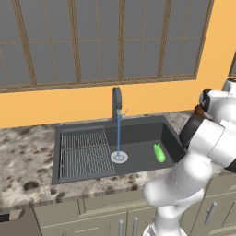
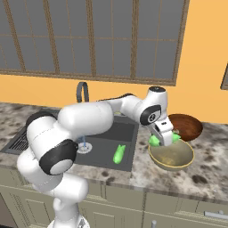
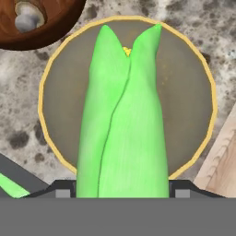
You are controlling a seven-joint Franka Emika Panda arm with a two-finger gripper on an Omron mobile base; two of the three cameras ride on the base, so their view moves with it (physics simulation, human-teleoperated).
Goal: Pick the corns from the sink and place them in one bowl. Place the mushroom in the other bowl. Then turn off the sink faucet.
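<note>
My gripper (image 2: 164,139) is shut on one corn (image 3: 124,120), a bright green husked cob, and holds it just above the tan-olive bowl (image 2: 173,164). In the hand view the cob hangs over the middle of that bowl (image 3: 193,106). The second corn (image 1: 159,153) lies on the sink floor (image 1: 138,133) at its right end, seen too in the right base view (image 2: 118,154). The mushroom (image 3: 28,18) sits inside the dark reddish-brown bowl (image 3: 55,34), which stands just behind the tan one (image 2: 189,125). Water (image 1: 118,133) runs from the faucet (image 1: 117,103) to the drain.
A ribbed slatted section (image 1: 85,154) fills the sink's left half. Speckled stone counter (image 2: 209,164) surrounds both bowls. A pale wooden board edge (image 3: 221,161) lies beside the tan bowl. Windows and an orange wall stand behind the sink.
</note>
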